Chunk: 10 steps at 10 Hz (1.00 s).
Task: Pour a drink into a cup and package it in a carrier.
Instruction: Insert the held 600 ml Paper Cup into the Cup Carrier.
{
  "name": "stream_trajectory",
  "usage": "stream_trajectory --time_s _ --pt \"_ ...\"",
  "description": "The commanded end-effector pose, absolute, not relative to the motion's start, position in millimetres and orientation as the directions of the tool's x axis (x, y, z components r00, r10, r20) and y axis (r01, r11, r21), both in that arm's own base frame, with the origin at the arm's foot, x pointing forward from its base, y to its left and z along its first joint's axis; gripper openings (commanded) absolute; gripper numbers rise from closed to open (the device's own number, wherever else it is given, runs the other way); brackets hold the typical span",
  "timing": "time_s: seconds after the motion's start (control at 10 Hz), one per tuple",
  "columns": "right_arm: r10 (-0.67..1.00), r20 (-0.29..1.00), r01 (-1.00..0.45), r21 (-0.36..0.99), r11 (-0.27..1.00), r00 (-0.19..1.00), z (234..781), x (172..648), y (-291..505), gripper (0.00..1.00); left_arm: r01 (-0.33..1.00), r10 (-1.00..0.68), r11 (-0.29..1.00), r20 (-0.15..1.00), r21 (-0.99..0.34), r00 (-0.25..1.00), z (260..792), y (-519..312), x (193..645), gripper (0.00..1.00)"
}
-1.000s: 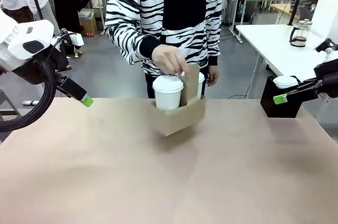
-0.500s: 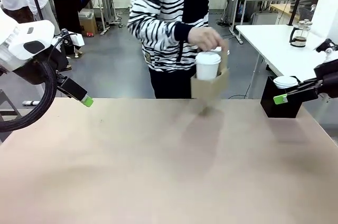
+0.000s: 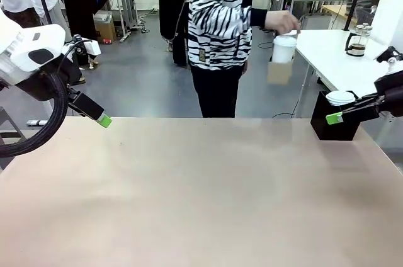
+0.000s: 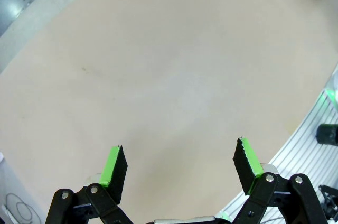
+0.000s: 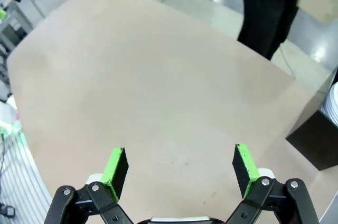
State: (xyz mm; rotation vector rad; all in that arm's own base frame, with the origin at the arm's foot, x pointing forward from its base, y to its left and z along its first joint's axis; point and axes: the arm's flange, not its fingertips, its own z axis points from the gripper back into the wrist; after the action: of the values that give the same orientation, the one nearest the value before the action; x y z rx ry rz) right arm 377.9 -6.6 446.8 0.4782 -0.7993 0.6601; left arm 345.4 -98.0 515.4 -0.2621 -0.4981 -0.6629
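Note:
The person across the table holds the brown carrier in one hand, up in the air beyond the table's far right. The white lidded cup stands in it. A glass carafe with the dark drink rests on a white side table behind. My left gripper hovers open at the tan table's far left edge. My right gripper hovers open at the far right. In the wrist views the left gripper and the right gripper have wide jaws with nothing between them, over bare tabletop.
A black holder with a stack of white lids stands at the table's far right corner, just behind my right gripper; it also appears as a black holder in the right wrist view. The person's legs are beyond the far edge.
The person lifted the carrier with the cup off the table's middle and carried it rightward, turning towards the white side table. Both grippers stayed still and open.

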Motion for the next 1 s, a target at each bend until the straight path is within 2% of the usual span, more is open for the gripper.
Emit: stream_trajectory --time_s 0.0,0.9 --pt "0.364 0.787 -0.705 0.124 0.698 0.499 442.1 379.0 -8.3 1.00 0.652 -0.519 0.753 0.527 -0.091 0.673 515.1 -96.1 346.2 1.00" --pt "0.364 0.787 -0.705 0.124 0.698 0.499 442.1 379.0 -8.3 1.00 0.652 -0.519 0.753 0.527 -0.091 0.673 515.1 -96.1 346.2 1.00"
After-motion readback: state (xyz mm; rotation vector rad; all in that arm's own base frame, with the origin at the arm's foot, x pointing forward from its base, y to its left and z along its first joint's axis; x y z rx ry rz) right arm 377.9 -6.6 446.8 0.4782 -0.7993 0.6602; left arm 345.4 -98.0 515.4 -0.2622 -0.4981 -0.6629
